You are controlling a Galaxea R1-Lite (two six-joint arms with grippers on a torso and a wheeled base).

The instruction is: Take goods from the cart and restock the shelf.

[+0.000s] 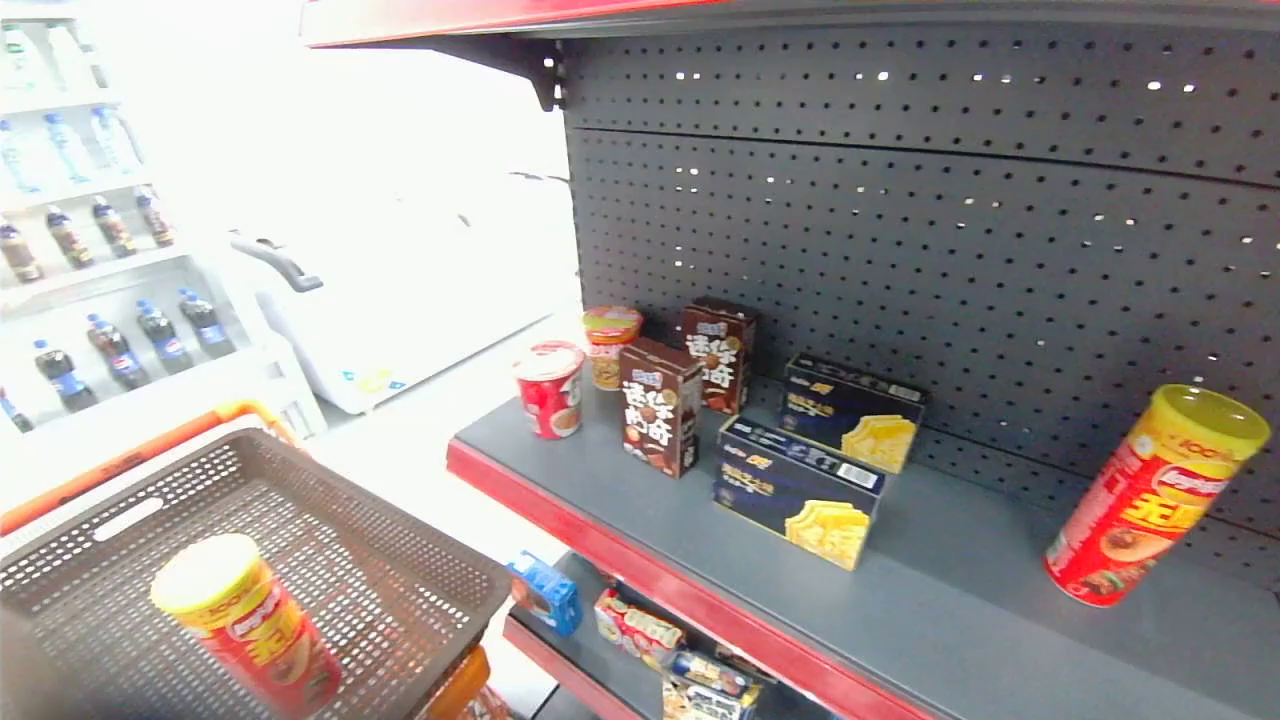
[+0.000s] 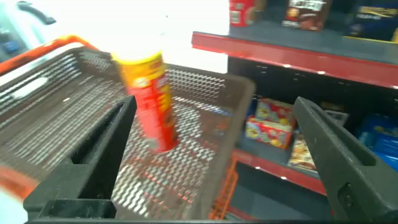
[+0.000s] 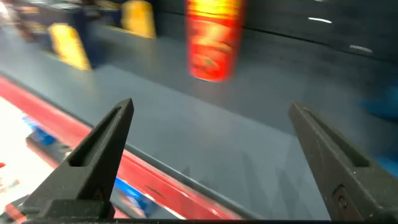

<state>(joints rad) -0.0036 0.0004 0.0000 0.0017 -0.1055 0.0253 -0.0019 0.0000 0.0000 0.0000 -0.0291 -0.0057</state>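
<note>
A tall can (image 1: 245, 625) stands in the cart basket (image 1: 390, 565), left of the shelf (image 1: 960, 610), where two cups (image 1: 549, 388), four boxes (image 1: 660, 420) and a second can (image 1: 1155, 495) sit in order from left to right.

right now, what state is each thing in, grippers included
left gripper, open, empty
right gripper, open, empty
cart canister, upright, lid on
shelf canister, standing, lid on
red cup, upright, lid on
brown boxes, upright, closed
blue boxes, lying on a long side, closed
</note>
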